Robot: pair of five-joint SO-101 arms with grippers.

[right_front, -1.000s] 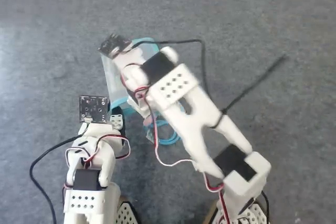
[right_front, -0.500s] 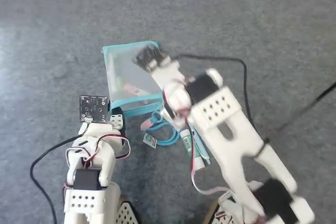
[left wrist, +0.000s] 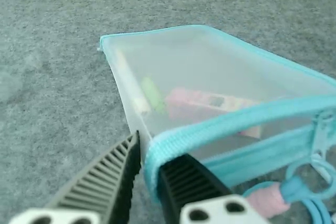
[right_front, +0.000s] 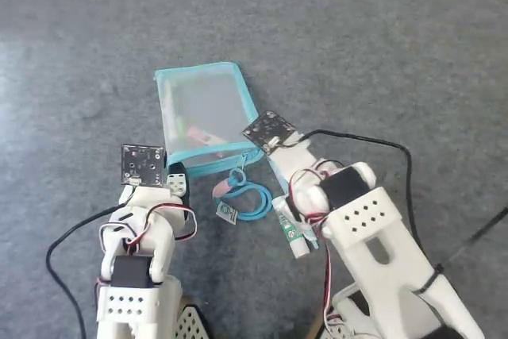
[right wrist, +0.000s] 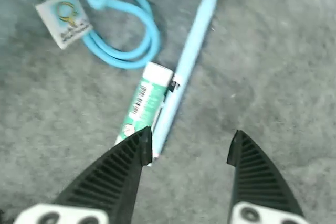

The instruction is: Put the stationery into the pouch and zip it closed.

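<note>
A translucent pouch (right_front: 202,109) with teal trim lies on the grey carpet, and a pink piece, a green piece and a pale stick lie inside the pouch (left wrist: 210,77). My left gripper (left wrist: 149,169) is shut on its teal zipper edge at the near corner; the left gripper (right_front: 176,174) sits at that corner in the high view too. A light blue pen (right wrist: 189,61) and a green-and-white stick (right wrist: 143,106) lie side by side on the carpet beside the pouch's opening. My right gripper (right wrist: 189,153) hangs open just above them with nothing between its jaws.
A teal cord loop (right_front: 251,200) with a small tag (right_front: 228,213) and a pink pull (right_front: 225,186) trails from the zipper, between the two arms. The right arm (right_front: 357,212) covers part of the pen. Open carpet lies all around.
The right arm has swung back from over the pouch toward the near right and now hangs above the pen and stick. The pouch is uncovered. The left arm has kept still.
</note>
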